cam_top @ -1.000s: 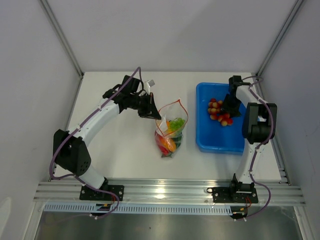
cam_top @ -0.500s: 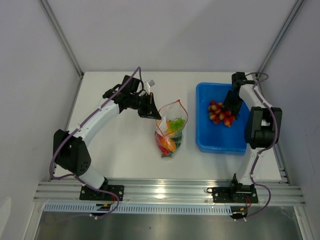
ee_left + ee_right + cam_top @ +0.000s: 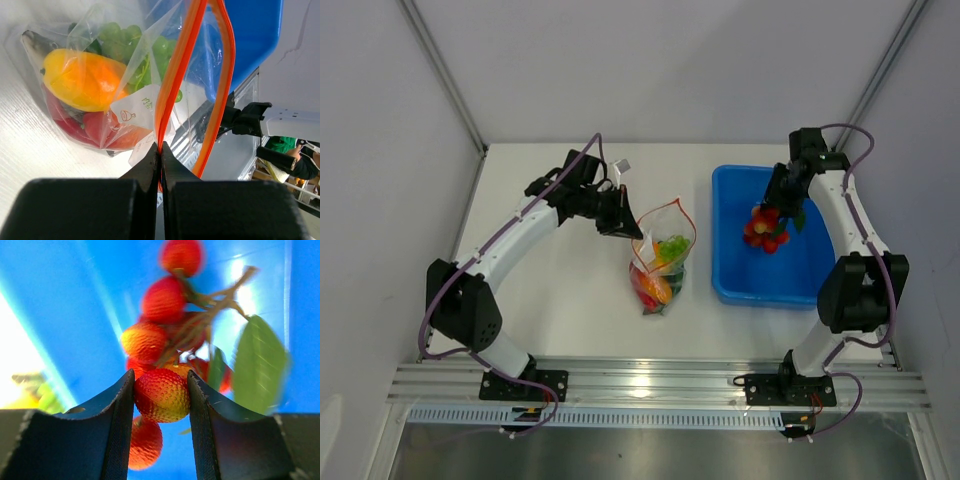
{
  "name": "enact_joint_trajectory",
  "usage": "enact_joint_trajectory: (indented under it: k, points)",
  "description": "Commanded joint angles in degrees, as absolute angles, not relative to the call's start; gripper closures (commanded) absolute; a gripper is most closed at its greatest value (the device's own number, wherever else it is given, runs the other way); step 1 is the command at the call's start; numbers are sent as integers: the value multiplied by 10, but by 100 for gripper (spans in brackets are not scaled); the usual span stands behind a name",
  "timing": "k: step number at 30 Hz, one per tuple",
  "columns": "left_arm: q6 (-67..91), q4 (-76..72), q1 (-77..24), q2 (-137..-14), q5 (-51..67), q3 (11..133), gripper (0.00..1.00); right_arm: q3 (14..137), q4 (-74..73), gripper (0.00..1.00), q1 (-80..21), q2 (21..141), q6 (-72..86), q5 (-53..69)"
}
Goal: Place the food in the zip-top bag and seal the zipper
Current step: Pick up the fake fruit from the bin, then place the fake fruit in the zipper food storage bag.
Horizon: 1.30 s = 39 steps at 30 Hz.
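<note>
Item: zip-top bag [image 3: 660,262], mid-worktop [image 3: 570,300], mouth open; mango [image 3: 80,80] and grapes [image 3: 125,45] already inside. Your left claw [image 3: 160,150] is pinched closed on one zipper [image 3: 175,75] lip, holding it up.
Item: red-yellow berries [image 3: 161,395], clamped in your right claw [image 3: 161,377] over the blue tub [image 3: 760,285] (well apart from the bag).
Outstanding: load that cluster, seal zipper.
</note>
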<state>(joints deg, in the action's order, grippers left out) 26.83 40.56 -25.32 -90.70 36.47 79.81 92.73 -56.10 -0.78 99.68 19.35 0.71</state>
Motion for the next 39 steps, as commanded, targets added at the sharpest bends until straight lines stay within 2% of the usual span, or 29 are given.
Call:
enact_joint_trajectory:
  k: [1,10,23,30,39]
  points:
    - [254,410,-249,-884,385,828,100,961,-591,100,-44,933,188,42]
    - [255,418,-249,-894,404,849,99,1042,-607,100,-128,861,196,92]
    - [272,419,-250,-886,410,865,99,1167,-592,100,-197,873,221,187]
    - [273,425,-250,-889,414,876,99,1153,-589,100,-253,886,217,207]
    - [275,424,-258,-883,413,875,99,1118,-620,100,-277,902,248,200]
